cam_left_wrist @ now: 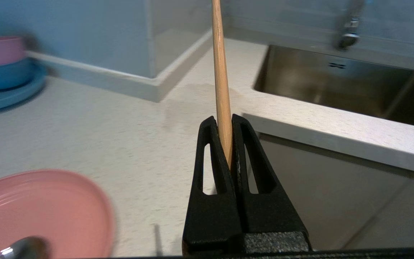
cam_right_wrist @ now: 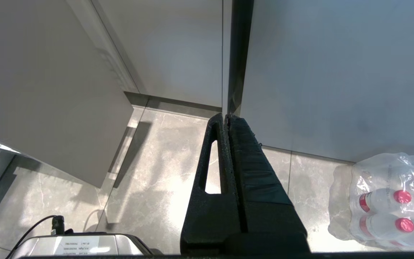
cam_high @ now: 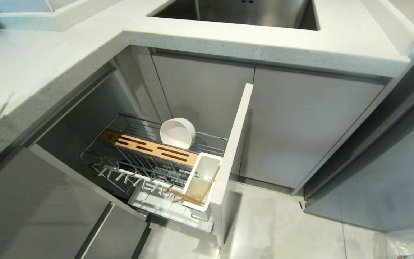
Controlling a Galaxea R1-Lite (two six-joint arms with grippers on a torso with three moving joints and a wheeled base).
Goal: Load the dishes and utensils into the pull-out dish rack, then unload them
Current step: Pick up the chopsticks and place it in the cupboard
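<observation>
- The pull-out dish rack (cam_high: 164,158) is seen drawn out of the corner cabinet, low under the bench (cam_high: 49,68), with its grey front panel (cam_high: 234,154) standing edge-on.
- The cream-white bowl (cam_high: 178,132) is propped on its side in the wire basket, behind the slotted wooden strip (cam_high: 149,146).
- Several chopsticks are left slanting in the white utensil cup (cam_high: 201,180), some sticking out over the drip tray (cam_high: 156,205).
- Another chopstick (cam_left_wrist: 221,82) is held by the left claw (cam_left_wrist: 227,120), pinched tight between the fingers and pointing away over the bench, outside the head view.
- A pink plate (cam_left_wrist: 45,212) is set on the speckled bench near that claw, with the bowl of the spoon (cam_left_wrist: 22,249) showing at its edge.
- A pink bowl, a blue bowl and a blue plate (cam_left_wrist: 2,72) are stacked farther back by the wall.
- The steel sink (cam_left_wrist: 336,86) is sunk into the bench, a tap above it.
- The right claw (cam_right_wrist: 227,117) is closed on nothing, hanging over the pale tiled floor (cam_right_wrist: 164,158) beside a wrapped pack of bottles (cam_right_wrist: 386,201).
</observation>
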